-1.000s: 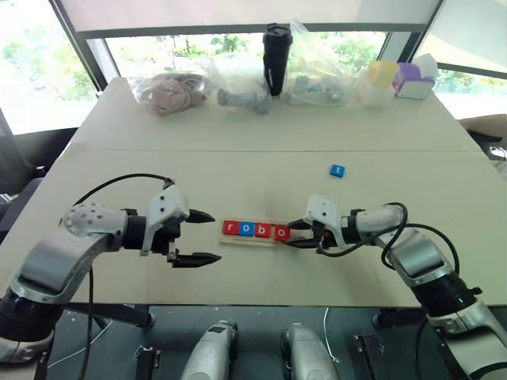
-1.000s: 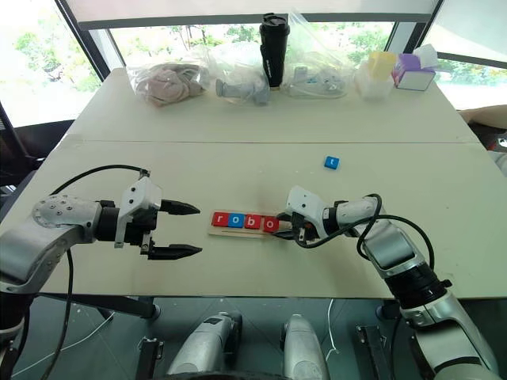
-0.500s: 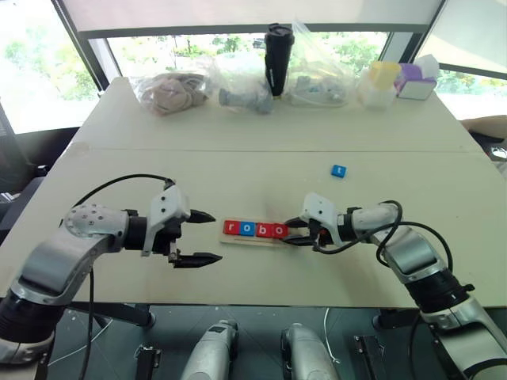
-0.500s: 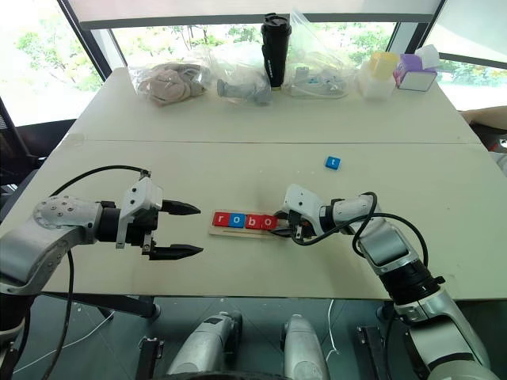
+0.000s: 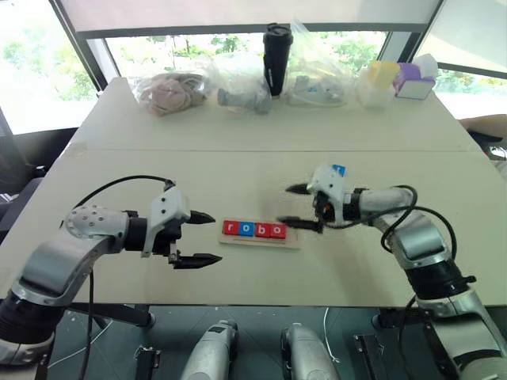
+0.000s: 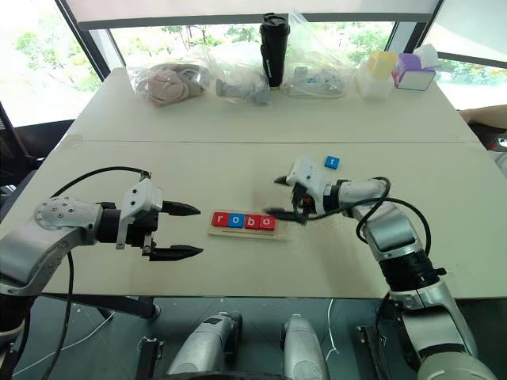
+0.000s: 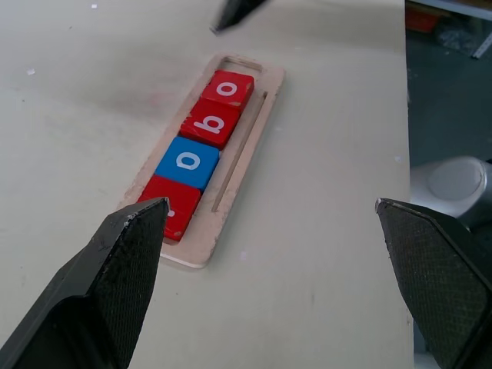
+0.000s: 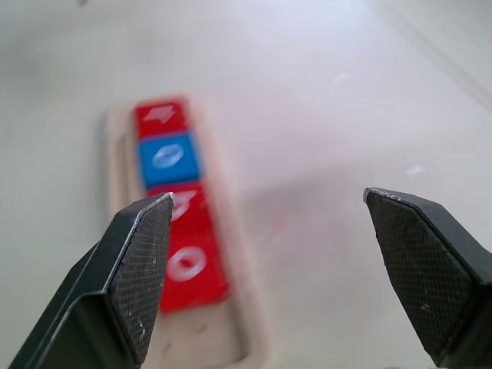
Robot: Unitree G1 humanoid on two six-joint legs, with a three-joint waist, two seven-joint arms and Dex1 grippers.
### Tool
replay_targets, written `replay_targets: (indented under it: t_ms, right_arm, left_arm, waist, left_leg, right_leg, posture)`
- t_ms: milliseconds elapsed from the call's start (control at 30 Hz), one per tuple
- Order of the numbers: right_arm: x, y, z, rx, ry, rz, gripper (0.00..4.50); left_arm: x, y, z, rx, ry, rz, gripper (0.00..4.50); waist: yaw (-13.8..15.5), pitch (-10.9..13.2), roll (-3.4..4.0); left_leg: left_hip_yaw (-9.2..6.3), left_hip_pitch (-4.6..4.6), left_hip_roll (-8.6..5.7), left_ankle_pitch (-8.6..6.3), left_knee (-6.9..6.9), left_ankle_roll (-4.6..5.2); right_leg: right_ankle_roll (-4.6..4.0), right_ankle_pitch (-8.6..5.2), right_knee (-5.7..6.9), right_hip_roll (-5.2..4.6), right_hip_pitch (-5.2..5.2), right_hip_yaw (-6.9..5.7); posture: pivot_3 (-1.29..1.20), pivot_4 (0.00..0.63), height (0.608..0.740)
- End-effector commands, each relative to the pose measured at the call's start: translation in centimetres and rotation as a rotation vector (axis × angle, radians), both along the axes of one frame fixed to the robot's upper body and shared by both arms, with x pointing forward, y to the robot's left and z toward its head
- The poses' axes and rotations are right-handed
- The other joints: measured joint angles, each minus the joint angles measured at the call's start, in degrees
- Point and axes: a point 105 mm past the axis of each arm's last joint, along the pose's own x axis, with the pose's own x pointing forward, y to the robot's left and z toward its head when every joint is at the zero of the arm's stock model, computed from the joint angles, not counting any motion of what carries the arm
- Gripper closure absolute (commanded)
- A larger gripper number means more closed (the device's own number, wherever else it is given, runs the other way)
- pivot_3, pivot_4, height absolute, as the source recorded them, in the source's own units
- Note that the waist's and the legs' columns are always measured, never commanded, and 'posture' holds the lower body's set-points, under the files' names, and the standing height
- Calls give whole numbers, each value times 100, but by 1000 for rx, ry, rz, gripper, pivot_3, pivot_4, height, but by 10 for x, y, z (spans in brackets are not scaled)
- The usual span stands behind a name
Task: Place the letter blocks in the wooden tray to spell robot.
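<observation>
The wooden tray (image 5: 290, 241) lies at the table's middle front. In it sit, left to right, a red r (image 5: 230, 228), a blue o (image 5: 246, 229), a red b (image 5: 262, 229) and a red o (image 5: 277, 230); the slot at its right end is bare. A blue t block (image 6: 332, 162) lies on the table farther back and right. My right gripper (image 5: 287, 206) hovers open above and behind the tray's right end, holding nothing. Left of the tray, my left gripper (image 5: 212, 237) stands open and empty, pointing at the row of tiles (image 7: 188, 161).
Along the far edge stand clear bags (image 5: 170, 89) of parts, a black tumbler (image 5: 276, 57), and yellow (image 5: 381, 75) and purple (image 5: 412, 79) boxes. A seam (image 5: 198, 150) crosses the table behind the work area. The table's front edge runs close below both grippers.
My right gripper opened, leaving the red o in the tray, then lifted up and back from the tray's right end. The left gripper kept still.
</observation>
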Motion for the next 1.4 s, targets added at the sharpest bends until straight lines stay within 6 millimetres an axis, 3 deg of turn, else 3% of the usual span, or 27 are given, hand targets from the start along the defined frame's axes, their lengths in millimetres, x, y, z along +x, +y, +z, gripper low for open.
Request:
replay_targets:
  t_ms: [33, 100, 167, 267, 367, 533, 867, 1133, 1300, 1400]
  right_arm:
    - [31, -43, 20, 121, -62, -307, 411]
    - [29, -46, 17, 162, -32, -340, 411]
    - [12, -34, 11, 163, 0, -257, 411]
    - [-29, -5, -16, 59, 39, -78, 411]
    - [-45, 10, -31, 1, 36, -26, 411]
    - [-44, 11, -50, -68, 20, -37, 411]
    - [-36, 9, -60, -111, -8, -46, 411]
    - [-34, 15, -54, -84, -22, -33, 411]
    - [-50, 24, -10, 147, 26, 57, 411]
    - [-40, 15, 15, 228, 15, 14, 411]
  left_arm:
    - [0, 0, 6, -10, -36, 3, 0]
    - [-1, -1, 6, -12, -37, 5, 0]
    - [-1, -1, 6, -13, -35, 6, 0]
    - [-1, 0, 5, -11, -32, 11, 0]
    - [0, 1, 4, -11, -30, 13, 0]
    - [2, 0, 4, -7, -31, 10, 0]
    - [2, -1, 4, -11, -33, 16, 0]
    - [2, -2, 3, -14, -33, 21, 0]
    - [2, -1, 2, -8, -31, 22, 0]
    - [3, 0, 3, -7, -33, 23, 0]
  waist:
    - [14, 0, -1]
    - [35, -1, -1]
    - [30, -1, -1]
    - [8, -1, 0]
    - [-49, 0, 3]
    - [-7, 0, 2]
    - [0, 0, 2]
    - [-1, 0, 2]
    - [2, 0, 2]
    - [2, 0, 2]
  left_leg:
    - [0, 1, 0, 0, 0, 0]
    - [-1, 2, 0, 0, 0, -1]
    - [0, 0, -1, 0, -4, 0]
    - [1, -5, -2, 1, -16, 2]
    - [4, -3, 1, 1, -20, 2]
    - [5, 3, 6, -4, 1, -8]
    - [5, 3, 4, 0, -1, 0]
    - [5, 3, 5, 0, 2, 0]
    - [5, 1, 5, 1, 0, 1]
    - [4, 2, 5, 1, 2, 0]
  right_leg:
    - [0, 0, 0, 0, 2, 0]
    - [-1, 0, -1, 0, 4, -1]
    - [0, 0, 0, -1, 1, 0]
    - [16, 9, 7, -3, -13, 1]
    - [17, 9, 15, -2, -21, 4]
    - [-9, 3, 12, 3, -6, 4]
    - [-7, 3, 2, 1, -1, 2]
    - [-8, 3, 5, 2, 0, 1]
    - [-7, 4, 6, 2, -3, 2]
    - [-7, 4, 5, 1, 0, 3]
  posture:
    - [0, 150, 740]
    - [0, 150, 740]
    - [0, 150, 740]
    - [0, 150, 740]
    - [0, 150, 740]
    - [0, 150, 740]
    - [0, 150, 740]
    - [0, 150, 740]
    - [0, 150, 740]
    - [0, 150, 740]
